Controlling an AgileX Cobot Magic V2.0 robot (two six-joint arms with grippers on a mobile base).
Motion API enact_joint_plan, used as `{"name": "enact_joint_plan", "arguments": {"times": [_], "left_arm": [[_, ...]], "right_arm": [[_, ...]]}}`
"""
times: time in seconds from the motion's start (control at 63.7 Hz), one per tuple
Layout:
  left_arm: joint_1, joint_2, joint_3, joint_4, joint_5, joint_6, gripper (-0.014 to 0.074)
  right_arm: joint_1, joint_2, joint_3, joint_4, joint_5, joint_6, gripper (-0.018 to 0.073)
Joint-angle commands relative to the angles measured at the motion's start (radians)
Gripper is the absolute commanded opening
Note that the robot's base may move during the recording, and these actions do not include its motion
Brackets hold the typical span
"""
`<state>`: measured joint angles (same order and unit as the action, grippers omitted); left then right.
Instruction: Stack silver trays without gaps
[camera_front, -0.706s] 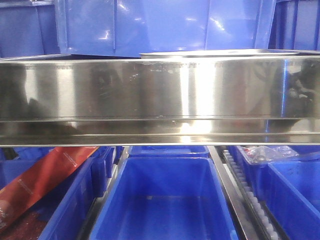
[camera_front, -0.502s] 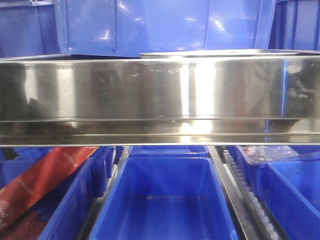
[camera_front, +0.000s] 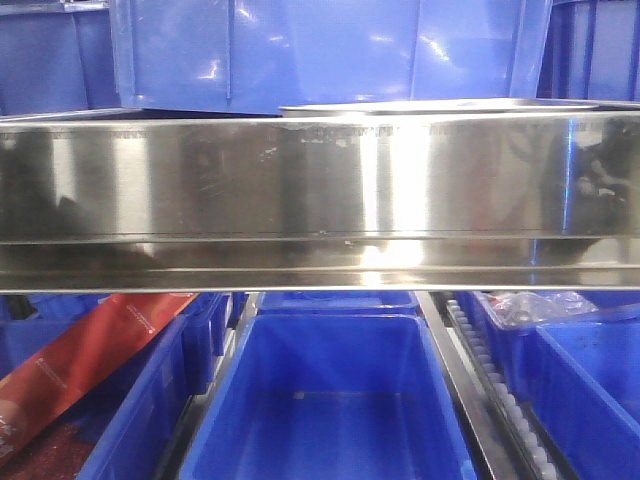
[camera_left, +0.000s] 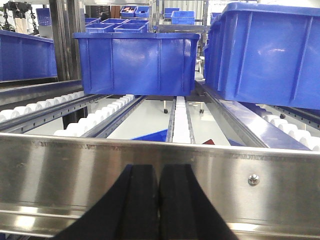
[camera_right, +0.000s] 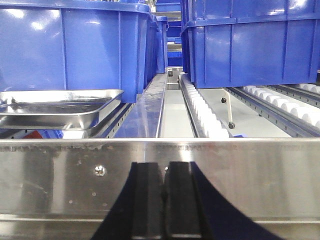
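Note:
A silver tray (camera_right: 60, 107) sits on the roller lane beyond the steel band, up and left of my right gripper (camera_right: 165, 165), in front of a blue bin (camera_right: 70, 50). Its thin rim (camera_front: 430, 104) shows just above the band in the front view. I cannot tell whether it is one tray or several nested. My right gripper is shut and empty, low in front of the band. My left gripper (camera_left: 159, 167) is also shut and empty, in front of the band. No tray shows in the left wrist view.
A long steel band (camera_front: 320, 190) spans the front view between both grippers and the lanes. Blue bins (camera_left: 135, 62) stand on the white roller lanes (camera_left: 100, 112) behind it. Below the band are open blue bins (camera_front: 330, 400), one holding a red package (camera_front: 90, 350).

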<state>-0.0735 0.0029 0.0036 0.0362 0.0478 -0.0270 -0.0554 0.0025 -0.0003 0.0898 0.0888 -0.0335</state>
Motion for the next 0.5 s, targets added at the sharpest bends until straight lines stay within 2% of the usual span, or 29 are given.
{"name": "enact_joint_plan", "arguments": {"times": [0.0,0.173,0.298,0.377,0.487], "left_arm": [[-0.002,-0.003,-0.004,-0.003,-0.012,0.001,-0.0006],[-0.002,-0.003,-0.004,-0.003,-0.012,0.001,-0.0006],[-0.003,-0.003,-0.004,-0.005,-0.074,0.001,-0.0006],[-0.003,-0.003,-0.004,-0.063,-0.128,-0.009,-0.0006],[-0.003,-0.003,-0.024,-0.159,-0.2,-0.009,-0.0006]], "right_arm": [[-0.001,-0.003,0.0,0.002,-0.051,-0.004,-0.0077],[-0.001,-0.003,0.0,0.002,-0.111,-0.004,-0.0077],[-0.001,-0.003,0.0,0.002,-0.201,-0.004,-0.0077],[-0.001,-0.003,0.0,0.007,-0.251,0.001,-0.0077],[-0.001,-0.003,-0.036,0.049,-0.215,0.034,-0.0077]]}}
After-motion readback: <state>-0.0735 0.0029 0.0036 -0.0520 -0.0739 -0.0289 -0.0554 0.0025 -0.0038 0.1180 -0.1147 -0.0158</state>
